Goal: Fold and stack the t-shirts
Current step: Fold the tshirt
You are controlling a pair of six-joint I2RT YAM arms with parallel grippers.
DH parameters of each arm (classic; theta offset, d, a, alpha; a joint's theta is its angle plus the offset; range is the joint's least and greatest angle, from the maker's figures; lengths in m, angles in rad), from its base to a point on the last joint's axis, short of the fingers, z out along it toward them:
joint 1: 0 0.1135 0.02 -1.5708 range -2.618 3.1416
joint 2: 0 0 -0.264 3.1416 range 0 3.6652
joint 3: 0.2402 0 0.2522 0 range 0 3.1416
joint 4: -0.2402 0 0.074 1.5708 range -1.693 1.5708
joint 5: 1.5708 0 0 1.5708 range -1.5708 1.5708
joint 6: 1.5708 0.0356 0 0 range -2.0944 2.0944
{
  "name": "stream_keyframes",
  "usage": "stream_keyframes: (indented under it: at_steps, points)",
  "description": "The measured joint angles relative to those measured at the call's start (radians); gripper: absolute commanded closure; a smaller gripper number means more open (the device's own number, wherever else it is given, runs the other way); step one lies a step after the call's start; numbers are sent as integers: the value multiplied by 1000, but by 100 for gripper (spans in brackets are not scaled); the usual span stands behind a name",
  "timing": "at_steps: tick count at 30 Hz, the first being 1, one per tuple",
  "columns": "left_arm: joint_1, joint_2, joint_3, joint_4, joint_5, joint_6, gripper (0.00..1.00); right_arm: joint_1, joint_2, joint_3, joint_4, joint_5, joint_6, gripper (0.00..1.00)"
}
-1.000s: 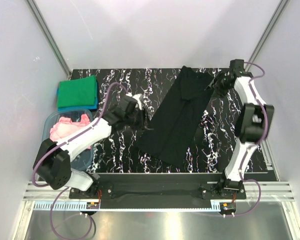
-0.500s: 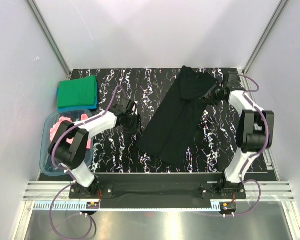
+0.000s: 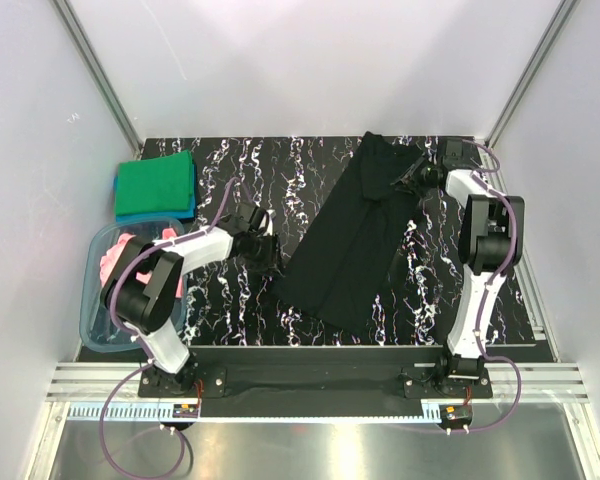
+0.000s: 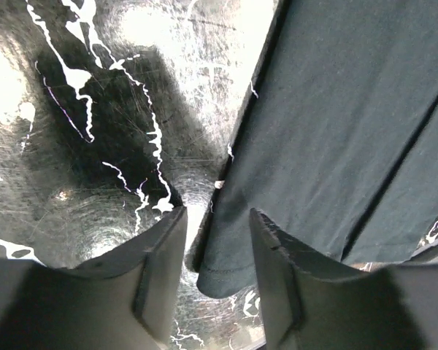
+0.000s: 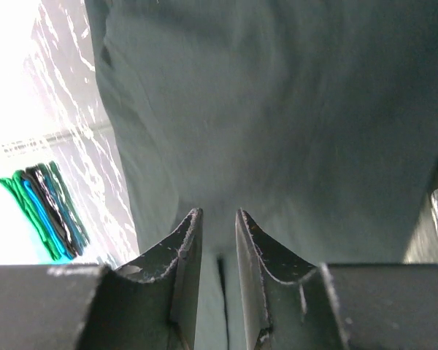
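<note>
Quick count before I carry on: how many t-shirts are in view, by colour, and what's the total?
black t-shirt: 1, spread on the table
green t-shirt: 1, folded
blue t-shirt: 1, only its edge showing under the green one
pink t-shirt: 1, in the tub
Total: 4

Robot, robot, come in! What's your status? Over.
Left tool open, straddling near corner of black t-shirt. Right tool open above its upper part. Shirt lies flat. Nothing on it; tub and green t-shirt sit far left.
</note>
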Motion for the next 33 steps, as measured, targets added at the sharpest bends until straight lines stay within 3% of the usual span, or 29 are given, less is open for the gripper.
stream_keyframes:
  at_steps: [3,4,7,12,30,33]
  points:
    - [2,0,-13,16,13,-7,72,0,51,46,27,-6,10,68]
    - [2,0,-19,21,19,-11,85,0,68,60,39,-7,15,67]
    - [3,0,-52,53,58,-29,100,0,126,119,59,-16,43,67]
    - [3,-29,-112,108,123,-80,100,6,283,315,29,-61,63,67]
    - [-3,-387,-487,183,169,-335,100,256,483,588,20,-131,146,62]
    - [-3,-388,-495,193,168,-360,89,270,521,655,16,-148,150,56]
